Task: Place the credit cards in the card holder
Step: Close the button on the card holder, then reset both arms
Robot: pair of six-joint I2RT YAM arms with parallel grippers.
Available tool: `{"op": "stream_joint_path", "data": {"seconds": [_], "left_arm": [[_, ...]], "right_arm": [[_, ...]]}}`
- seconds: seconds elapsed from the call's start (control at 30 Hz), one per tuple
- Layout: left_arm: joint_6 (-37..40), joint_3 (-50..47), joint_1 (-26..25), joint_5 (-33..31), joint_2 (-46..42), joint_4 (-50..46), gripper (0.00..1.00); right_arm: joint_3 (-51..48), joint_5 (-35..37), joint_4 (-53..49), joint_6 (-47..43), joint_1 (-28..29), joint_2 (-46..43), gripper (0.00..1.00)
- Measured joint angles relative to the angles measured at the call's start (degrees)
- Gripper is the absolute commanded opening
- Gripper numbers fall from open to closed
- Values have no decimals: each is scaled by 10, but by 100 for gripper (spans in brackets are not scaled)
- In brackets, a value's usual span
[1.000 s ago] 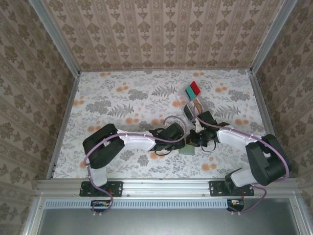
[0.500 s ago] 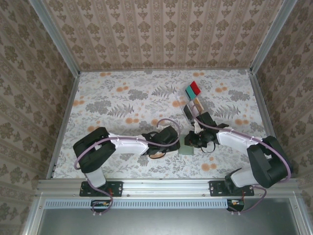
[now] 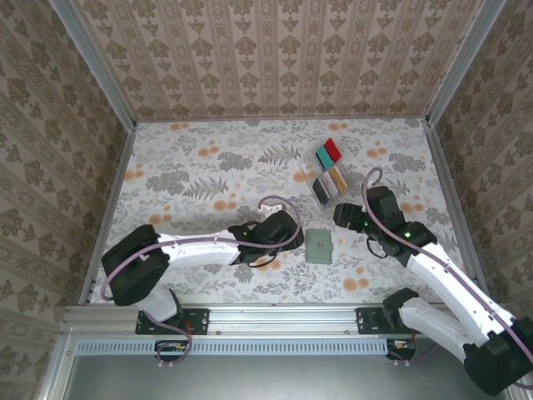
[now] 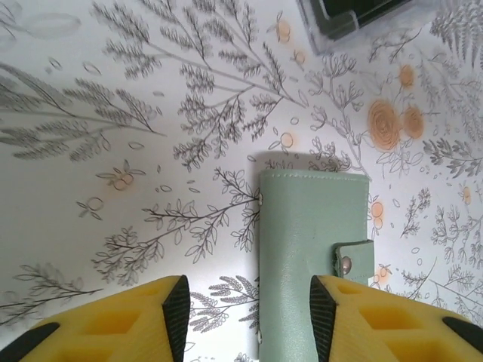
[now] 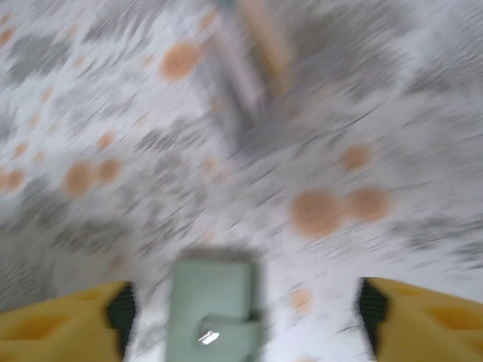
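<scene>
The card holder (image 3: 319, 246) on the tabletop (image 3: 208, 167), tray (image 3: 305, 172) behind
The tray holds the credit cards (image 3: 331, 151) and sits apart from the card holder, slightly to its right.

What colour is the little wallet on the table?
The card holder is pale mint green, clearest in the left wrist view.

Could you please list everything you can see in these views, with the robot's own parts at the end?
card holder: one, grey-green, closed, flat on the table.
credit cards: about five, red, teal, tan, pale, dark, in the tray.
tray: one, clear, beyond the card holder.
table: one, white floral cover.
walls: three, beige patterned.
left arm: one, white and black, jaws open beside the card holder.
right arm: one, white and black, jaws open near the tray.
</scene>
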Motion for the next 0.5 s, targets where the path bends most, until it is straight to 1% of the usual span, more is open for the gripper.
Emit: {"op": "stream_joint_path", "data": {"seconds": [0.03,0.1,0.13,0.17,0.23,0.27,0.3,0.37,0.43,0.5], "left_arm": [[5,-3,1,-12,-14,-12,57],[17,-9,5,-36,-45,-36,63],[25,-11,9,-49,-61,-49,68],[35,-13,15,-63,-78,-64,73],[57,-17,34,-92,-113,-94,81],[71,-18,45,-105,-127,-106,92],[88,-18,61,-122,-142,-123,100],[114,-18,95,-155,-168,-150,100],[152,-22,143,-195,-194,-173,100],[181,-32,190,-220,-219,-188,100]], "right_arm": [[-2,42,3,-12,-5,-10,92],[-16,101,30,-40,-21,-23,91],[-27,123,51,-58,-35,-23,90],[-36,135,71,-71,-48,-19,89],[-56,147,123,-95,-89,11,91],[-62,155,146,-104,-103,33,91],[-69,167,176,-115,-116,62,91],[-82,180,249,-145,-130,118,91],[-94,180,329,-177,-143,181,91],[-97,178,384,-198,-156,231,92]]}}
